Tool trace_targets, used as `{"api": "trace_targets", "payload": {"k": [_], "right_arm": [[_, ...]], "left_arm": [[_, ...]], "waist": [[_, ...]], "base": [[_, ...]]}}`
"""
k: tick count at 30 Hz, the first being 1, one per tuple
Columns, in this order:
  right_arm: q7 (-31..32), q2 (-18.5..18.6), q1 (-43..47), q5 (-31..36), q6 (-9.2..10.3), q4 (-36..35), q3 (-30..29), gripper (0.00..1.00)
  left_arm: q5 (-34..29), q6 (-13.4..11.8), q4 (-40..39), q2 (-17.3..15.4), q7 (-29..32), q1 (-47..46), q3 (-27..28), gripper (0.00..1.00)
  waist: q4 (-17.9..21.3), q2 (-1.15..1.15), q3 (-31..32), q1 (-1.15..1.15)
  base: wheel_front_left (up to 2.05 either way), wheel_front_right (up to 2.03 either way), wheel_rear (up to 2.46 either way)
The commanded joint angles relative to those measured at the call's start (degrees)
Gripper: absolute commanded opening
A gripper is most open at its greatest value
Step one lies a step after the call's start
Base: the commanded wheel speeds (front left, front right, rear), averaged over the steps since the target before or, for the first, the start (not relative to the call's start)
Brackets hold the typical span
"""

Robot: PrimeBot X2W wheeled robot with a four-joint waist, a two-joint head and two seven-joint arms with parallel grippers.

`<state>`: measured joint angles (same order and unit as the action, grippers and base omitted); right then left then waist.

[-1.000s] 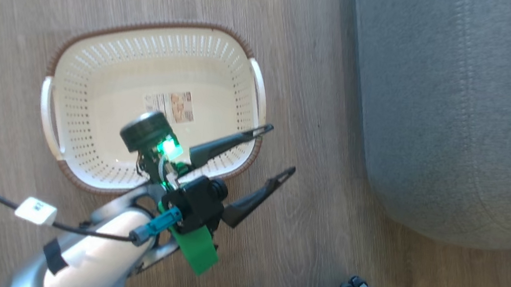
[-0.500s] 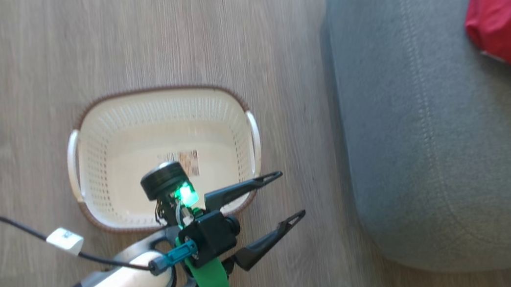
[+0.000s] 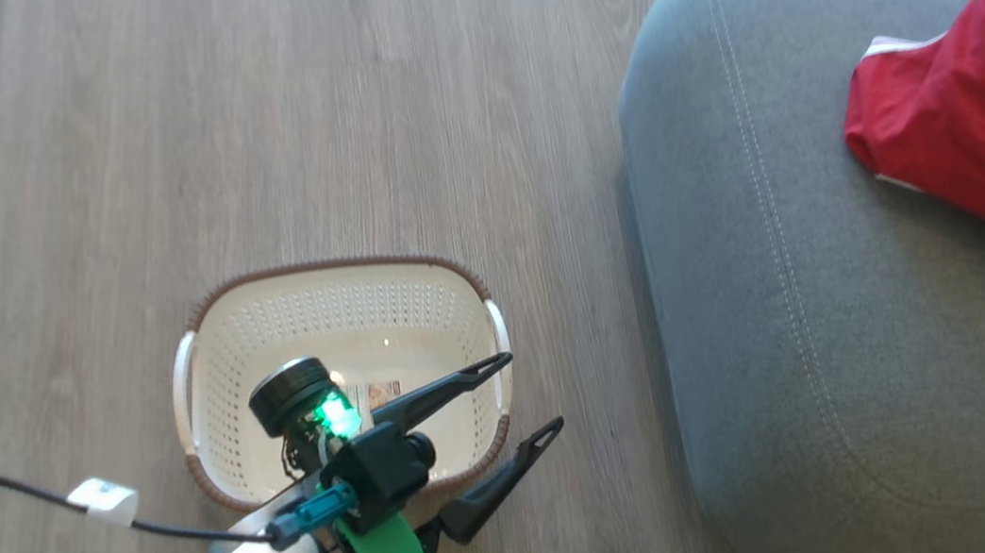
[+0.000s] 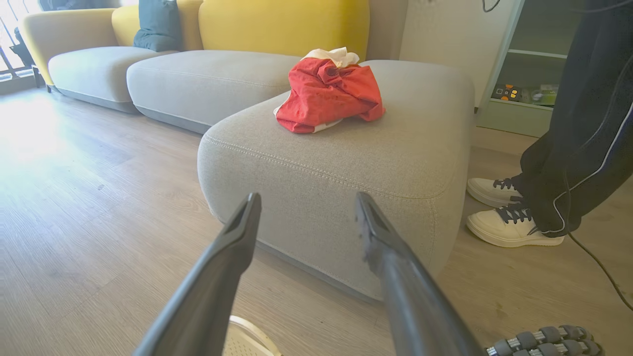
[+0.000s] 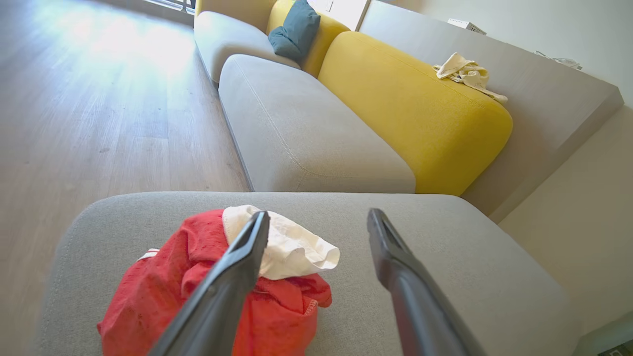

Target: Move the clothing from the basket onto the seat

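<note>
Two grippers, both spread wide and holding nothing. The left gripper point(image 3: 522, 398) hangs over the right end of the basket point(image 3: 342, 259), which sits on the wood floor point(image 3: 141, 126) near the seat point(image 3: 822, 377). The right gripper point(image 5: 318, 216) hovers above the clothing point(image 5: 198, 296), a red heap with a white part, lying on the seat's top near its corner.

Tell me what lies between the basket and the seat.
In the head view, a strip of bare wooden floor separates the basket from the seat; one fingertip of the open left gripper hangs over it.
</note>
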<state>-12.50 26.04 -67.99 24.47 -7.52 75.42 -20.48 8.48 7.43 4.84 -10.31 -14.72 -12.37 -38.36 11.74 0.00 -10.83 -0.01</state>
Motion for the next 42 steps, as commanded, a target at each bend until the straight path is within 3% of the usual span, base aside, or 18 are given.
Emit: {"api": "trace_targets", "payload": {"k": [1, 6, 11, 17, 23, 32, 42], "right_arm": [[-2.17, -1.31, -0.17, -2.75, 0.03, -2.12, 3.14, 1.0], [-2.47, -5.62, 8.12, -13.32, 0.03, -21.39, 11.5, 1.0], [-2.49, -4.61, 23.3, -26.76, 0.03, -44.06, 17.74, 1.0], [-2.49, -5.61, 36.6, -31.43, 0.03, -60.88, 19.42, 1.0], [-2.49, -11.09, 44.96, -32.67, 0.03, -68.2, 19.3, 1.0], [-2.5, -17.46, 53.21, -31.1, 0.03, -71.63, 21.58, 1.0], [-2.5, -22.35, 60.68, -29.58, 0.03, -67.83, 22.71, 1.0]], "left_arm": [[0.26, 0.06, -2.03, 0.73, -0.28, -0.03, 2.98, 1.0], [1.29, 0.06, -2.5, 1.68, -0.28, 1.75, 6.69, 1.0], [0.88, 0.06, -3.0, 2.48, -0.28, 2.95, 10.27, 1.0], [0.87, 0.06, -3.55, 3.62, -0.28, 3.9, 14.69, 1.0], [1.45, 0.06, -2.57, 5.05, -0.28, 4.97, 19.81, 1.0], [0.79, 0.03, 0.69, 7.15, -0.28, 6.59, 30.57, 1.0], [2.03, -2.53, 2.49, 7.42, -0.28, 8.16, 34.22, 1.0]], "waist": [[-0.93, 0.0, 2.15, 0.01], [-2.4, 0.0, 4.19, 0.01], [-4.44, 0.0, 5.52, 0.01], [-7.53, 0.0, 6.54, 0.01], [-11.13, 0.0, 7.59, 0.01], [-15.22, 0.0, 8.52, 0.01], [-16.82, 0.0, 9.59, 0.01]], "base": [[0.0, 0.0, 0.0], [0.0, 0.0, 0.0], [0.0, 0.0, 0.0], [0.0, 0.0, 0.0], [0.0, 0.0, 0.0], [0.0, 0.0, 0.0], [0.0, 0.0, 0.0]]}}
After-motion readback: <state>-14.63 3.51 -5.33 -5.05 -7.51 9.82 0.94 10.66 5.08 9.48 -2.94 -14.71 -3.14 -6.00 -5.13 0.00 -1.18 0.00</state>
